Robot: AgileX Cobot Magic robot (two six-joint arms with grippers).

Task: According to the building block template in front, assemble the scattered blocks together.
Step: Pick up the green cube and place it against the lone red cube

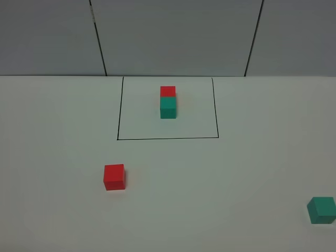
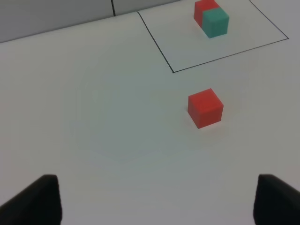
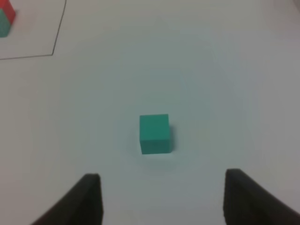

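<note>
Exterior high: we have the building block template in the upper centre of the frame, a red cube touching a teal cube, red on the far side and teal on the near side. Both sit inside the black outline, closer to its far side than to its near line. Everything rests on the white table, and grey wall panels fill the top of the frame.

Of the scattered blocks, the loose red cube is left of centre in the lower half of the frame. It is outside the outline, below its lower left corner. The loose teal cube is at the lower right edge of the frame. The two are well apart, each flat on a face.

Left wrist: we see the left gripper with jaws spread wide. Only bare table lies between the dark fingertips, nothing held. The loose red cube lies ahead of it, clear of both tips. The template and a corner of the outline show farther on.

Right wrist: the right gripper has its fingers apart too, a narrower gap in view than the left one's. Bare table lies between them, nothing gripped. The loose teal cube sits ahead of the tips, roughly on the centre line, touching neither finger. The view is a bit soft.
</note>
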